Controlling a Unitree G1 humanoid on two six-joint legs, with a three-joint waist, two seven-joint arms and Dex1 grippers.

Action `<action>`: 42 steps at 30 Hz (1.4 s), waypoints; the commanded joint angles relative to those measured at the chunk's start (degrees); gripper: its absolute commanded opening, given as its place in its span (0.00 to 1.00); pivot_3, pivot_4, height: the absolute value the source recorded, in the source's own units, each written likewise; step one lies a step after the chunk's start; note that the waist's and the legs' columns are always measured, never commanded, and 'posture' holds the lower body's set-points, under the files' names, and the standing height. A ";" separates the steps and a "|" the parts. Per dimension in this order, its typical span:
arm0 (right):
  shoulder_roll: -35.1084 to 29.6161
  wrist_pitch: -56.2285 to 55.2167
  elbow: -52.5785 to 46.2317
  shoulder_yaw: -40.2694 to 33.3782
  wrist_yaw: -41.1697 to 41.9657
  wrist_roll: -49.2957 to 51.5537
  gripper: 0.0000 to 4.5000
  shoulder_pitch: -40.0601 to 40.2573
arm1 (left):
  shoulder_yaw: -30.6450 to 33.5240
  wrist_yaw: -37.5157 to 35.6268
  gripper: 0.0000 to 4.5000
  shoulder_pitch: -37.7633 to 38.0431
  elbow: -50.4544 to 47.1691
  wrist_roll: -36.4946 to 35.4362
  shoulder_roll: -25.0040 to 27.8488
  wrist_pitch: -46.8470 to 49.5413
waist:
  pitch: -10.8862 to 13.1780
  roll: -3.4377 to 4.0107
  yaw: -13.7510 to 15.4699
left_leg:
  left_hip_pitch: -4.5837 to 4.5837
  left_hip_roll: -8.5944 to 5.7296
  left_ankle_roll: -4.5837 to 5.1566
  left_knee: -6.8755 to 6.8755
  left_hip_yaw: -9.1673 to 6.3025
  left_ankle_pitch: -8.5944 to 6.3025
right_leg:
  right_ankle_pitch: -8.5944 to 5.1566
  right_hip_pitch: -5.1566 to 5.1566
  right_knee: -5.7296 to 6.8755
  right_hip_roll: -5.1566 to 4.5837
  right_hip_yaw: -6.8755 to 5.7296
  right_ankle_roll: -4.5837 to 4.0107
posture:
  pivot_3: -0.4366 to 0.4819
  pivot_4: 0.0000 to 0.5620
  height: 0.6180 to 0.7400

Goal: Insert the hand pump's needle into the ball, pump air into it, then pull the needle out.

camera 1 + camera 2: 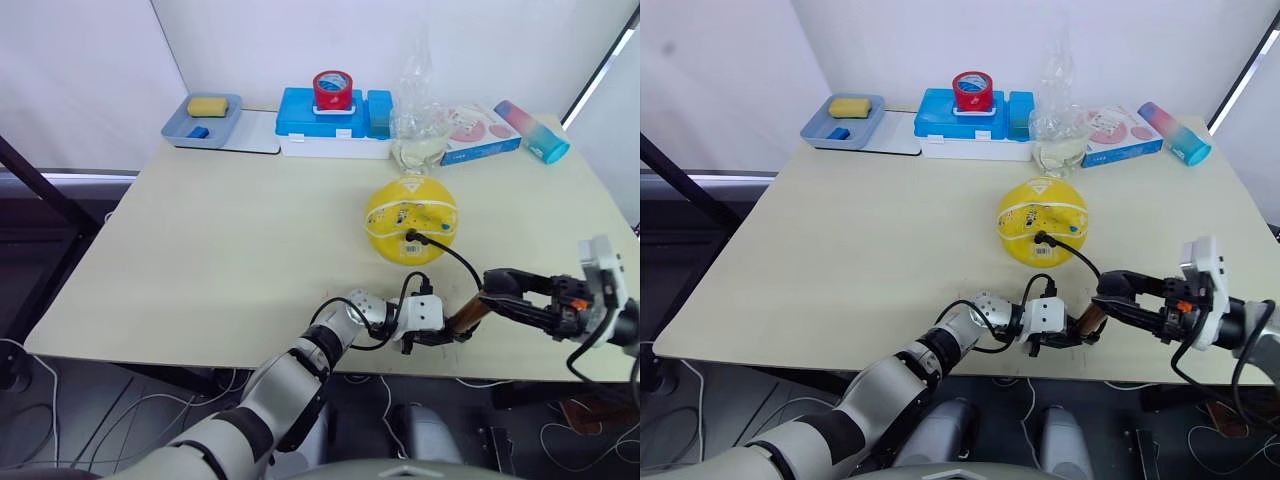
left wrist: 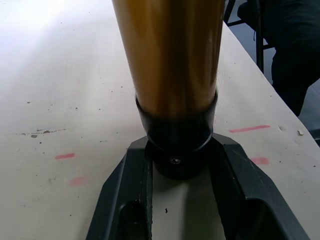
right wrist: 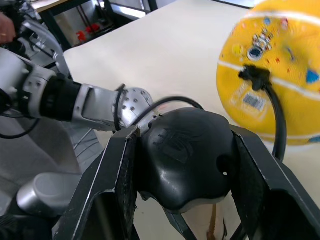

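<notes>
The round yellow ball [image 1: 411, 215] sits right of the table's middle. The needle's black fitting [image 1: 411, 237] is seated in the ball's side, and its metal tip is hidden inside. From it a thin black hose [image 1: 455, 258] curves to the hand pump [image 1: 463, 320], which lies near the front edge. My left gripper [image 1: 438, 335] is shut on the pump's black end cap [image 2: 175, 145], below the copper tube [image 2: 170, 60]. My right gripper [image 1: 492, 299] is shut on the pump's black handle [image 3: 185, 155], on the side away from the ball [image 3: 280, 80].
Along the back stand a blue tray [image 1: 226, 112] with a yellow sponge [image 1: 206, 105], a blue box [image 1: 300, 115] topped by a red tape roll [image 1: 332, 90], a clear plastic bag [image 1: 420, 120], a pink-and-blue pack [image 1: 480, 130] and a pastel bottle [image 1: 530, 130]. The table's front edge [image 1: 250, 355] lies just below the pump.
</notes>
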 commanded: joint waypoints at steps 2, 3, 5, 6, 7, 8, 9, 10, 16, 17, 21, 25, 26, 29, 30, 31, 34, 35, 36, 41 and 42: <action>-1.28 -2.69 0.99 -4.28 -1.97 -3.78 0.43 0.41 | -3.07 -0.52 0.25 0.80 3.99 3.87 -4.04 2.45 | 0.00 -0.01 0.00 | 0.00 0.00 0.00 0.00 -0.01 0.00 | 0.00 0.00 0.00 0.01 -0.01 0.00 | 0.48 0.27 1.00; -1.89 -2.41 0.45 -5.20 -1.59 -2.90 0.43 0.12 | -3.09 -0.56 0.25 0.79 4.02 3.90 -3.97 2.43 | 0.00 -0.01 0.01 | 0.00 0.00 0.00 0.00 -0.01 0.00 | 0.00 0.01 0.00 0.01 0.00 0.00 | 0.48 0.27 1.00; -3.39 0.12 -1.44 -8.44 -2.09 1.38 0.43 -1.62 | -3.19 -0.61 0.25 0.73 4.07 4.03 -3.80 2.39 | 0.02 0.02 0.01 | 0.00 0.00 0.00 0.00 -0.01 0.00 | 0.00 0.00 0.00 0.00 0.00 0.00 | 0.48 0.27 1.00; -4.31 1.54 -2.32 -10.01 -2.37 3.41 0.43 -2.41 | -3.23 -0.63 0.25 0.71 4.08 4.07 -3.74 2.37 | 0.06 0.08 0.02 | -0.02 0.00 0.00 0.00 -0.01 0.00 | 0.00 0.00 0.00 0.00 0.00 0.00 | 0.48 0.27 1.00; -5.45 3.25 -3.03 -11.70 -2.70 5.63 0.43 -3.30 | -3.25 -0.63 0.25 0.67 4.10 4.11 -3.68 2.38 | 0.08 0.15 0.01 | -0.03 0.00 0.00 0.01 -0.01 0.00 | 0.00 -0.01 0.00 0.00 0.00 0.00 | 0.48 0.27 1.00; -6.75 5.28 -3.41 -13.67 -3.41 8.55 0.43 -4.52 | -3.21 -0.61 0.25 0.61 4.11 4.10 -3.61 2.40 | 0.08 0.18 0.01 | -0.03 -0.01 0.00 0.01 0.00 0.00 | 0.00 -0.02 0.00 -0.01 0.01 0.00 | 0.48 0.27 1.00; -7.94 7.29 -3.51 -15.43 -4.09 11.16 0.43 -5.51 | -3.12 -0.56 0.25 0.54 4.12 4.04 -3.57 2.45 | 0.09 0.19 0.01 | -0.03 -0.01 0.00 0.01 0.00 0.00 | 0.00 -0.02 0.00 -0.01 0.02 0.00 | 0.48 0.27 1.00; -9.17 9.33 -3.40 -17.01 -4.82 13.46 0.43 -6.43 | -3.03 -0.52 0.25 0.44 4.13 3.98 -3.53 2.50 | 0.11 0.17 0.04 | -0.04 -0.01 0.00 0.00 0.00 0.00 | 0.00 -0.02 0.00 -0.01 0.01 0.00 | 0.48 0.27 1.00; -15.93 18.23 -1.59 -24.79 -6.22 20.71 0.43 -9.34 | -2.63 -0.30 0.25 -0.04 4.23 3.72 -3.48 2.81 | 0.14 0.15 0.01 | -0.07 -0.01 0.01 0.00 0.02 0.00 | 0.00 -0.03 -0.01 -0.04 0.01 -0.01 | 0.48 0.27 1.00; -16.79 19.48 -1.32 -25.84 -6.35 21.58 0.43 -9.62 | -2.62 -0.28 0.25 -0.08 4.24 3.72 -3.47 2.82 | 0.14 0.14 0.03 | -0.07 -0.01 0.01 0.01 0.03 0.00 | 0.00 -0.03 -0.01 -0.04 0.02 -0.01 | 0.48 0.27 1.00; -20.67 24.57 0.20 -29.40 -6.38 24.63 0.43 -11.25 | -2.23 0.02 0.25 -0.34 4.31 3.42 -3.49 3.21 | 0.15 0.19 -0.04 | -0.08 0.00 0.01 0.01 0.03 0.00 | 0.00 -0.04 -0.01 -0.04 0.01 -0.01 | 0.48 0.27 1.00; -20.51 26.19 0.09 -28.11 -7.63 25.61 0.43 -12.47 | -2.23 0.13 0.25 -0.23 4.31 3.41 -3.50 3.25 | 0.17 0.14 0.01 | -0.08 0.02 0.01 0.00 0.04 0.00 | -0.01 -0.04 -0.01 -0.04 0.01 -0.02 | 0.48 0.27 1.00; -19.78 26.12 -0.58 -27.20 -7.68 24.87 0.43 -11.90 | -2.28 0.12 0.25 -0.16 4.30 3.44 -3.49 3.21 | 0.17 0.14 0.00 | -0.10 0.03 0.00 0.00 0.03 0.00 | -0.01 -0.05 -0.01 -0.04 0.01 -0.02 | 0.48 0.27 1.00; -16.79 25.19 -2.93 -23.85 -8.19 22.29 0.43 -9.37 | -2.45 0.15 0.25 0.08 4.36 3.60 -3.39 3.10 | 0.14 0.04 0.00 | -0.08 0.02 0.01 0.00 0.04 0.00 | -0.01 -0.05 -0.02 -0.04 0.01 -0.02 | 0.48 0.27 1.00; -15.98 24.58 -3.73 -22.54 -8.23 20.82 0.43 -8.31 | -2.60 0.11 0.25 0.09 4.39 3.74 -3.34 3.01 | 0.14 0.03 -0.01 | -0.08 0.03 0.01 0.00 0.02 0.00 | 0.00 -0.04 -0.02 -0.03 -0.01 -0.01 | 0.48 0.27 1.00; -15.13 23.63 -4.21 -21.12 -8.36 19.07 0.43 -7.36 | -2.68 0.14 0.25 0.07 4.42 3.83 -3.28 2.94 | 0.10 -0.02 -0.03 | -0.08 0.03 0.01 0.00 0.03 0.00 | 0.00 -0.04 -0.01 -0.03 0.00 -0.01 | 0.48 0.27 1.00; -13.31 19.79 -4.54 -16.94 -7.64 13.32 0.43 -4.55 | -2.64 0.45 0.25 -0.28 4.51 3.85 -3.12 3.00 | 0.07 -0.06 -0.03 | -0.06 0.02 0.01 0.01 0.04 0.00 | 0.00 -0.03 -0.01 -0.03 0.01 0.00 | 0.48 0.27 1.00; -13.14 18.36 -4.55 -15.51 -7.14 11.32 0.43 -3.48 | -2.62 0.53 0.25 -0.40 4.54 3.84 -3.05 3.01 | 0.03 -0.12 -0.03 | -0.04 0.02 0.01 0.01 0.04 0.00 | 0.00 -0.02 -0.01 -0.03 0.01 0.00 | 0.48 0.27 1.00; -13.07 17.24 -4.52 -14.57 -6.74 9.95 0.43 -2.75 | -2.61 0.59 0.25 -0.48 4.56 3.83 -3.01 3.02 | 0.03 -0.12 -0.03 | -0.03 0.03 0.01 0.01 0.03 0.00 | 0.00 -0.01 -0.01 -0.01 0.00 0.00 | 0.48 0.27 1.00; -10.31 11.77 -3.48 -7.18 -7.83 3.63 0.43 -1.22 | -2.64 0.70 0.25 -0.81 4.59 3.90 -2.58 2.89 | 0.02 -0.14 -0.02 | 0.01 0.03 0.00 0.02 0.04 0.00 | 0.02 0.00 0.00 -0.02 0.00 0.02 | 0.48 0.27 1.00; -9.38 10.50 -2.99 -5.56 -8.00 2.22 0.43 -1.21 | -2.64 0.71 0.25 -0.86 4.59 3.91 -2.50 2.88 | 0.02 -0.14 -0.04 | -0.01 0.03 0.00 0.02 0.03 0.00 | 0.02 0.00 0.00 -0.02 -0.01 0.02 | 0.48 0.27 1.00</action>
